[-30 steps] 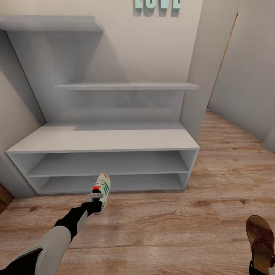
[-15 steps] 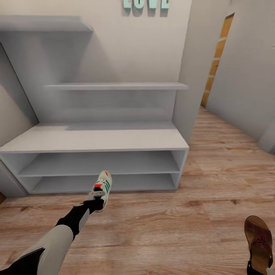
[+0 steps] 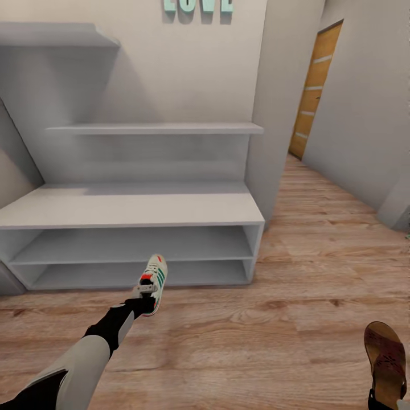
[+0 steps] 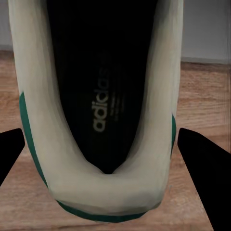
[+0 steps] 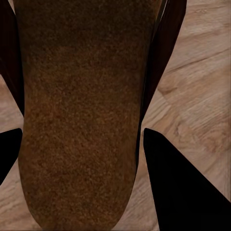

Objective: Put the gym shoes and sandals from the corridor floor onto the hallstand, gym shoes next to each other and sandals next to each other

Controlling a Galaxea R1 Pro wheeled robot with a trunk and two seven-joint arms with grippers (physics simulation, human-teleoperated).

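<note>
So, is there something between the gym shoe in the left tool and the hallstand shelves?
Nothing visible. The gym shoe hangs in the left tool right in front of the hallstand, whose open shelves show no objects; only bare floor lies below.

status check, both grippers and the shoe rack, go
Left gripper shut on gym shoe, carried in front of the hallstand. Right gripper shut on sandal. Rack shelves bare, nothing blocking.
</note>
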